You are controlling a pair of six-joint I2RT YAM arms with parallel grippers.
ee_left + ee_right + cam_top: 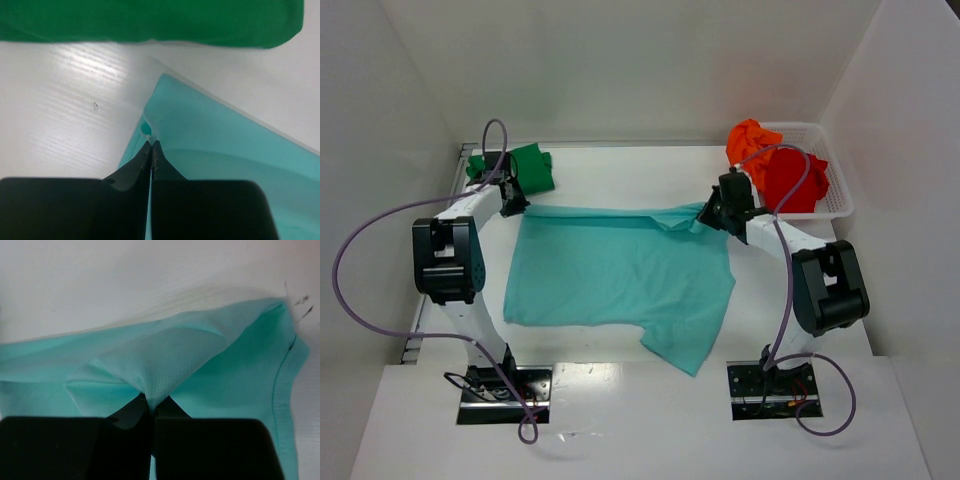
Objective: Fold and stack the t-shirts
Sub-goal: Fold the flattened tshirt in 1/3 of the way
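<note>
White bench holds the light teal t-shirt spread across its middle. The left gripper pinches its far-left corner and the right gripper its far-right edge. The dark green t-shirt sits at the far-left corner; the orange t-shirt and red t-shirt fill the basket at the far-right corner.
</note>
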